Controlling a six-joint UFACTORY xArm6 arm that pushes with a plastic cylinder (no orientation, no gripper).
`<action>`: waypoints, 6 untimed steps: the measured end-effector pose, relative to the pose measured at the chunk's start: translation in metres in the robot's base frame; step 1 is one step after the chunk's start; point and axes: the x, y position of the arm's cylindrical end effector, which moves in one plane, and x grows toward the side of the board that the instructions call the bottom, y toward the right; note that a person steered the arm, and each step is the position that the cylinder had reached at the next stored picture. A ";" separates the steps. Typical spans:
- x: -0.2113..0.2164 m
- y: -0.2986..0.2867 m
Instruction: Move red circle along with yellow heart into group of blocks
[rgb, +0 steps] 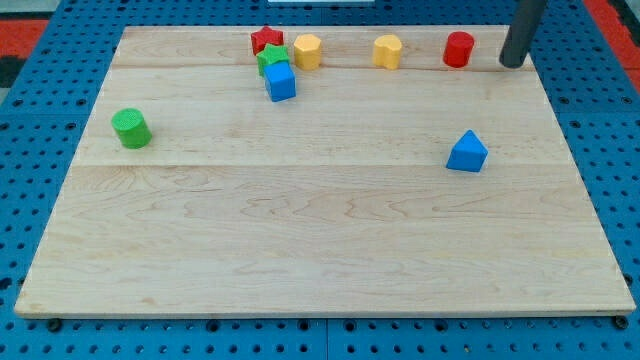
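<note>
The red circle (459, 49) stands near the board's top edge at the view's right. The yellow heart (387, 51) stands just to its left, apart from it. My tip (512, 64) is down on the board just right of the red circle, with a small gap between them. Further left along the top edge is a tight group: a red star (266, 39), a green star (271, 58), a blue cube (281, 81) and a yellow hexagon (307, 50).
A green cylinder (131, 128) stands alone at the view's left. A blue triangle (467, 152) lies at the right, below the red circle. The wooden board (320, 240) rests on a blue perforated surface.
</note>
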 end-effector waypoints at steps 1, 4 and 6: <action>-0.022 -0.001; -0.015 -0.128; -0.015 -0.197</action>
